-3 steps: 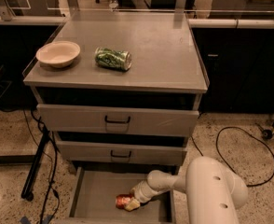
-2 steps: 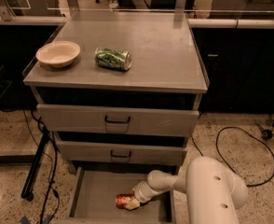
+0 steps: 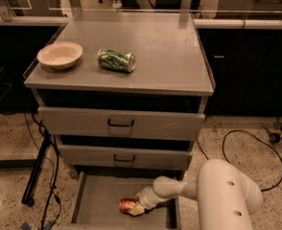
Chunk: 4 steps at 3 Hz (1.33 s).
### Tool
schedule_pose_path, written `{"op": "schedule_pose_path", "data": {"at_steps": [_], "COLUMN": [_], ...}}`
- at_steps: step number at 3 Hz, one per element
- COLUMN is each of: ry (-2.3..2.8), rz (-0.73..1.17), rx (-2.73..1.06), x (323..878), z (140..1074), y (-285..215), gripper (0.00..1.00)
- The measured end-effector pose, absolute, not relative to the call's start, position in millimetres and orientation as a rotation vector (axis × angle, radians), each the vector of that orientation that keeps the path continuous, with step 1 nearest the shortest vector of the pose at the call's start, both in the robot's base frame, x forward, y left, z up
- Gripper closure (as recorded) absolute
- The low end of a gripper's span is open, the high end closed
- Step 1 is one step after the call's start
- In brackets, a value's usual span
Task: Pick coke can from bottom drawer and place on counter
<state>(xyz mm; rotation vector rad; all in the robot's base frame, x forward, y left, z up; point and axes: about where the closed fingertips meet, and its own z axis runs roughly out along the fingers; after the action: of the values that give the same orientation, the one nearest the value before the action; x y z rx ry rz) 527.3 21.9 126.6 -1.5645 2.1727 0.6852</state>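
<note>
Speckled terrazzo floor [image 3: 6, 143] around grey metal cabinet. Small red-orange coke can [image 3: 127, 205], cylindrical, lies on its side on the smooth floor of the open, shallow bottom drawer [image 3: 100, 200]. Rounded white gripper [image 3: 137, 208] touches its right end; whether it pinches, cannot tell. Above, flat matte grey counter [image 3: 165, 56] carries green patterned can [image 3: 115, 60] on its side and shallow beige bowl [image 3: 60, 55].
</note>
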Motion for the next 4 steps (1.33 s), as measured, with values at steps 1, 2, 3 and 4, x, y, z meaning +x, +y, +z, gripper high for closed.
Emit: {"op": "schedule_pose_path", "data": {"at_steps": [1, 2, 3, 4], "ry": [2.179, 2.178, 2.175, 2.175], "rz": [0.612, 0.545, 0.56, 0.555], "rx": [-1.49, -1.463, -1.484, -1.462], "x": [525.8, 513.9, 496.2, 499.5], "z": [161.6, 201.5, 206.5, 217.5], "y": [4.7, -11.3, -8.2, -16.5], "gripper": [1.0, 1.0, 1.0, 1.0]}}
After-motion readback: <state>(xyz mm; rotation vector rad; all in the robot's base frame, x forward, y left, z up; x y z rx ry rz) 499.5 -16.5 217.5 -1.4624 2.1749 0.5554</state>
